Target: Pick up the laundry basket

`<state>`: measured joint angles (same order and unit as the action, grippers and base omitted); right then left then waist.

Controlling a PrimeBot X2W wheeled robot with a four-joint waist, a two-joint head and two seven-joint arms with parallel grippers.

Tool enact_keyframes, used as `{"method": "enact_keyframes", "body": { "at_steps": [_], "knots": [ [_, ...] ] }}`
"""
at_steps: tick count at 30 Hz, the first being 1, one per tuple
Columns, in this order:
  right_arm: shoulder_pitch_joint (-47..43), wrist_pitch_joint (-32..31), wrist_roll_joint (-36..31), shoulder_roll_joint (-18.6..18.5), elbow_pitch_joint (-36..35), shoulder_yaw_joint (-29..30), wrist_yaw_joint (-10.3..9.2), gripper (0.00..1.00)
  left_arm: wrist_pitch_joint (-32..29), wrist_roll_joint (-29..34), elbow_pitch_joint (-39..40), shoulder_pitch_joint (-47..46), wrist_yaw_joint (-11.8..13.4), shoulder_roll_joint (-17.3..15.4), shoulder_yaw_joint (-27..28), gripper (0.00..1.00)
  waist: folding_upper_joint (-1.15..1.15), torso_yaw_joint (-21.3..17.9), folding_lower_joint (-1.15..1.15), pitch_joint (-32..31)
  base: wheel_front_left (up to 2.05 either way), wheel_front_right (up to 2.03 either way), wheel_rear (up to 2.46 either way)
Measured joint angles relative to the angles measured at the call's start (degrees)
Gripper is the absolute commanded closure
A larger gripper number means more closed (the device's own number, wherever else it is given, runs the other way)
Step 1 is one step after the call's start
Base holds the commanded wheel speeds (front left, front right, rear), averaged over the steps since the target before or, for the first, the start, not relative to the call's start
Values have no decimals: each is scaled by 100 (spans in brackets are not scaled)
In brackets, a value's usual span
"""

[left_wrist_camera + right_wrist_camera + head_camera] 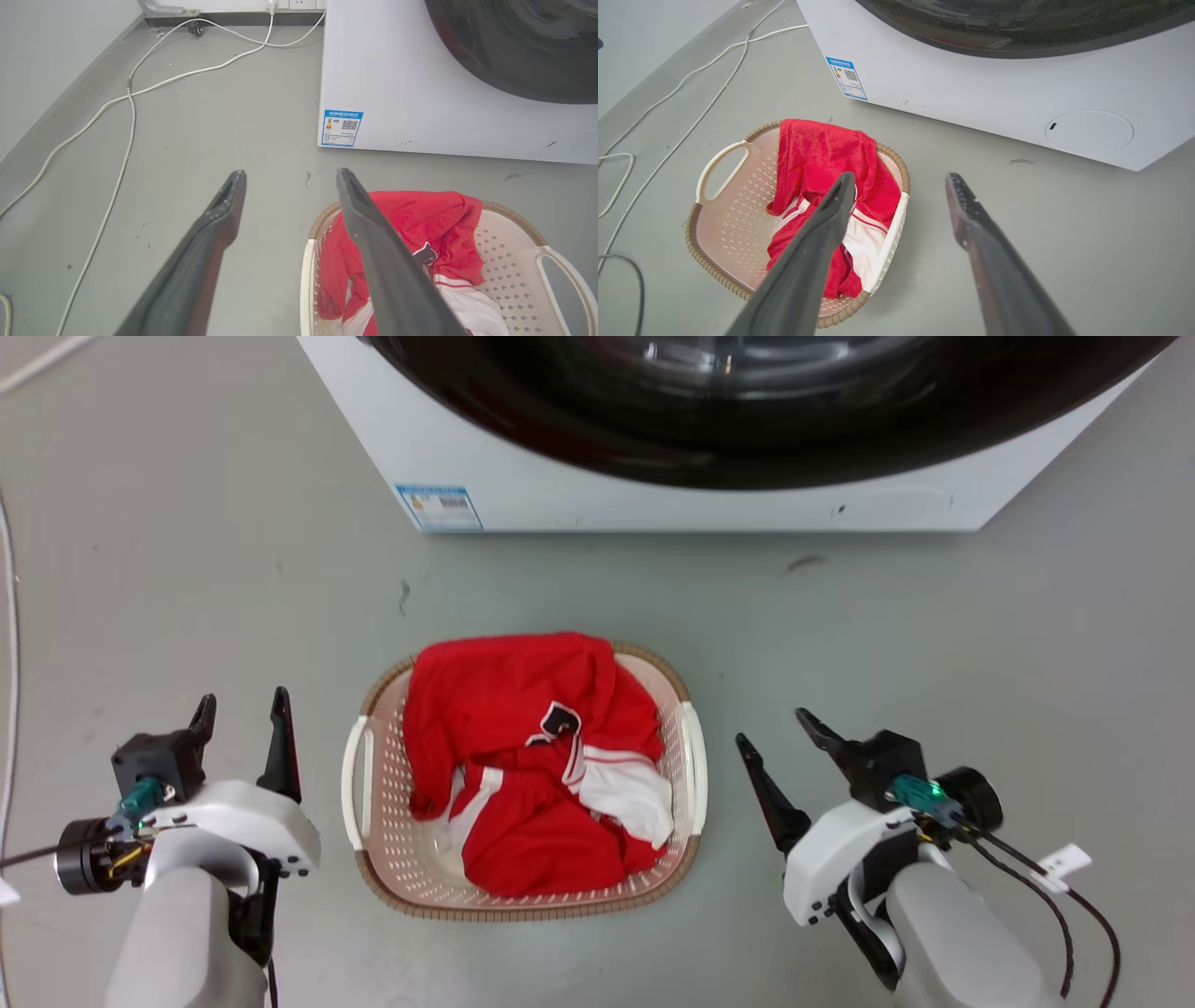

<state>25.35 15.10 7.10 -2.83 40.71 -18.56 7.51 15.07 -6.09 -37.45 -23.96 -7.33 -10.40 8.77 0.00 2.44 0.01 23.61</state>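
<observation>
Some white cords [131, 88] are seen on the grey floor [187, 569] at the left. The left gripper [244, 698] is spread, empty. The laundry basket [523, 907], filled with red clothes [523, 737], is set on the floor before the white washer [579, 495], whose blue label [439, 508] cannot be read. The right gripper [773, 726] is spread too.

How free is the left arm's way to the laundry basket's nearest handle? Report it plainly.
Probably yes, free: the left end effector hangs open beside the laundry basket, with bare floor between it and the white handle. The red clothes lie inside, clear of that handle.
</observation>
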Motion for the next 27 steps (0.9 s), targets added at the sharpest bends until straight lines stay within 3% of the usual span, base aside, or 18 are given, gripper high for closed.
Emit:
{"method": "enact_keyframes", "body": {
  "at_steps": [11, 27],
  "knots": [
    [928, -1, 147, -1, 1123, -542, 0, 0, 0, -221, -1139, -786, -8, -278, -534, 0, 0, 10, 0, 839, 0, 0, 0],
    [1703, -1, 598, -1, 1859, -1059, 0, 0, 0, -798, -1958, -1575, -9, -411, -1426, 0, 0, 140, 0, 1806, 0, 0, 0]
  ]
}}
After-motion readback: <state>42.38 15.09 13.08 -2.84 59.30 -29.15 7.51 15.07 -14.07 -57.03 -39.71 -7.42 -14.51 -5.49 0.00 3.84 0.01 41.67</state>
